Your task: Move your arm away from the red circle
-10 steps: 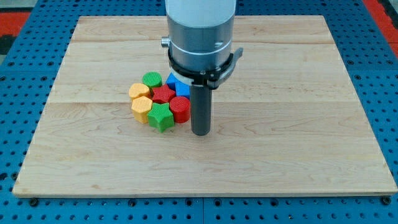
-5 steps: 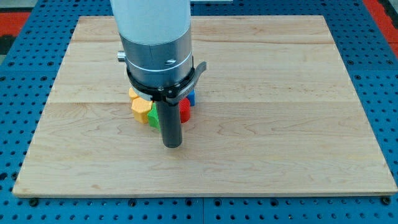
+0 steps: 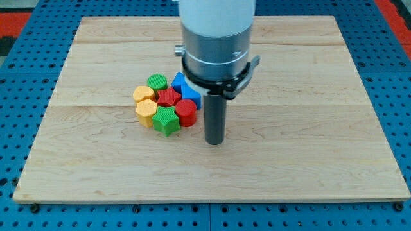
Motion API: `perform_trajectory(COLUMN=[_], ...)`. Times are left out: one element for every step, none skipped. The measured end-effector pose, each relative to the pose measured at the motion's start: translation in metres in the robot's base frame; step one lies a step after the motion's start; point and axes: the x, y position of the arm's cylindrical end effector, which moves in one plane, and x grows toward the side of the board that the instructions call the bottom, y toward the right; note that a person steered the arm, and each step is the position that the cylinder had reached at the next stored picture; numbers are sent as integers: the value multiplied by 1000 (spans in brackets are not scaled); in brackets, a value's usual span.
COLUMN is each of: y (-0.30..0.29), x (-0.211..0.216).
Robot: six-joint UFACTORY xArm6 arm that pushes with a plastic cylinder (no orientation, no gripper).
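— Tip position, please?

— I have my tip (image 3: 215,142) down on the wooden board (image 3: 308,147), a little toward the view's bottom edge from the board's middle. It is a bare rod end with nothing to open or close, and it touches no block. Above it the grey arm body (image 3: 217,38) rises out of the view's top.

— Where is the red circle?

— The red circle (image 3: 185,112) stands just to the view's left of my tip and slightly toward the top edge, with a narrow strip of bare wood between them. It is the cluster's nearest block to the rod.

— And the others?

— They are packed together, left of the board's middle. A green star (image 3: 166,120) touches the red circle on its left, at the cluster's bottom edge. A second red block (image 3: 168,97) sits behind them in the middle; it is a star. Two blue blocks (image 3: 183,86) lie toward the top-right, partly hidden by the arm. A green round block (image 3: 157,81) is at the cluster's top, and two yellow-orange blocks (image 3: 145,102) form its left side, toward the board's left edge.
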Motion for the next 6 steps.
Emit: perform_trajectory(y=[7,7,7,10,11,-7], x=[-17,-19,-19,-19,6,20])
